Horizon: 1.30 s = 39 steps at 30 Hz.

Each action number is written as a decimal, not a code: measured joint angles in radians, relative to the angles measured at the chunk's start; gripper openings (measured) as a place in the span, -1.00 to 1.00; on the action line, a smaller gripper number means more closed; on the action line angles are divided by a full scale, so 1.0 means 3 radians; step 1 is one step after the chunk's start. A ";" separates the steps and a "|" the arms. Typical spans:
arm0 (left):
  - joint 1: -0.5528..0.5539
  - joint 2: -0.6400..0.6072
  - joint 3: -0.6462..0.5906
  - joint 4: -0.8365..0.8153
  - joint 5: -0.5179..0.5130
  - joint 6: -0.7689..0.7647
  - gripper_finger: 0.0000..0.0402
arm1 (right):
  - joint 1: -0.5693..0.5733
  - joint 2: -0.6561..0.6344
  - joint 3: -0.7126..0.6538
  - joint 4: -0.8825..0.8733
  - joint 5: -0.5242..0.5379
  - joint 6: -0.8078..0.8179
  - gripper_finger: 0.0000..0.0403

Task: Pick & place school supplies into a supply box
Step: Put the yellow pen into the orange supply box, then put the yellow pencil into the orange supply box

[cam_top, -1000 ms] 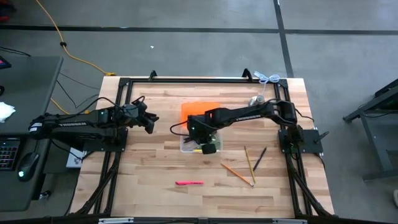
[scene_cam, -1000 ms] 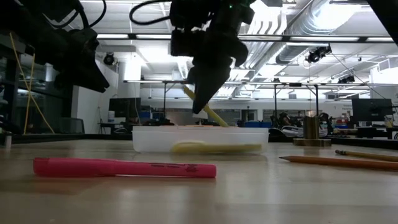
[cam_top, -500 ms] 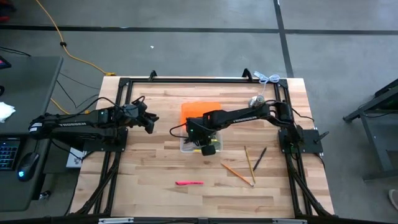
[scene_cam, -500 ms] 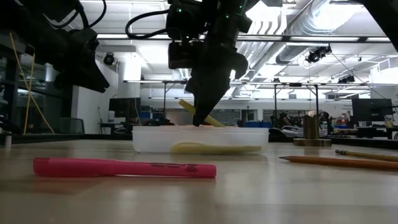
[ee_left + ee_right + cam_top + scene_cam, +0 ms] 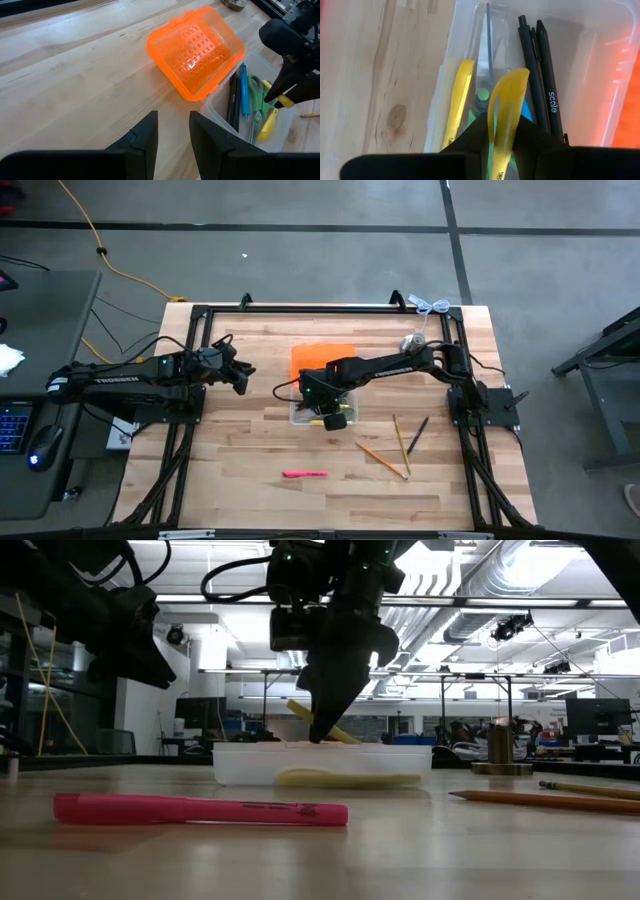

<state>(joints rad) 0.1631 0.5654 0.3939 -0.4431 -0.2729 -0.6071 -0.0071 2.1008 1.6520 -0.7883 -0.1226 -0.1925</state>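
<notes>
The supply box, a clear tray [image 5: 300,416] with its orange lid [image 5: 322,358] lying open on the far side, sits mid-table. Inside it lie green-handled scissors [image 5: 483,75], black pens [image 5: 540,70], a blue pen [image 5: 244,90] and a yellow marker [image 5: 457,95]. My right gripper [image 5: 322,410] hangs over the tray, shut on a second yellow marker [image 5: 506,100]. My left gripper [image 5: 172,135] hovers open to the left of the lid [image 5: 195,50], holding nothing. A pink marker [image 5: 304,474], two pencils [image 5: 382,459] and a black pen [image 5: 417,434] lie on the table. My right gripper pinches the yellow marker [image 5: 335,730] between its two fingers, somewhere along its middle. The fingers come from above, pointing steeply down, and lie across it. The marker is tilted and lifted over the tray, its lower end at about rim height [image 5: 352,739]; whether it touches the contents I cannot tell.
A silver bell-shaped object [image 5: 410,341] stands at the far right of the table. The pink marker [image 5: 200,810] lies near the front edge. A black frame [image 5: 200,315] borders the tabletop, and bare wood lies left of the tray.
My right gripper has sunk a little toward the tray with the yellow marker, which now lies flatter and lower, its low end near the rim.
</notes>
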 joint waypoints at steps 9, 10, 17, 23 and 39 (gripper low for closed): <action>0.0001 0.0000 0.0001 0.0001 0.0002 0.0000 -0.30 | 0.0001 0.0002 0.0000 0.0000 -0.0033 -0.0061 -0.72; 0.0001 -0.0001 0.0000 0.0001 0.0003 0.0000 -0.30 | 0.0001 0.0002 0.0000 0.0000 -0.0033 -0.0061 -0.70; 0.0001 0.0000 0.0001 0.0001 0.0004 0.0000 -0.30 | 0.0001 0.0002 0.0000 0.0000 -0.0018 -0.0062 -0.58; 0.0000 0.0000 0.0000 0.0001 0.0005 0.0000 -0.30 | 0.0001 0.0002 0.0000 -0.0001 0.0164 -0.0111 -0.53; 0.0000 -0.0001 0.0000 0.0001 0.0008 -0.0001 -0.30 | 0.0000 -0.0010 0.0559 -0.0814 0.0417 0.0083 -0.53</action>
<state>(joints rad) 0.1631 0.5652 0.3939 -0.4427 -0.2707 -0.6075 -0.0071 2.0979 1.8197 -1.0324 0.0025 -0.1674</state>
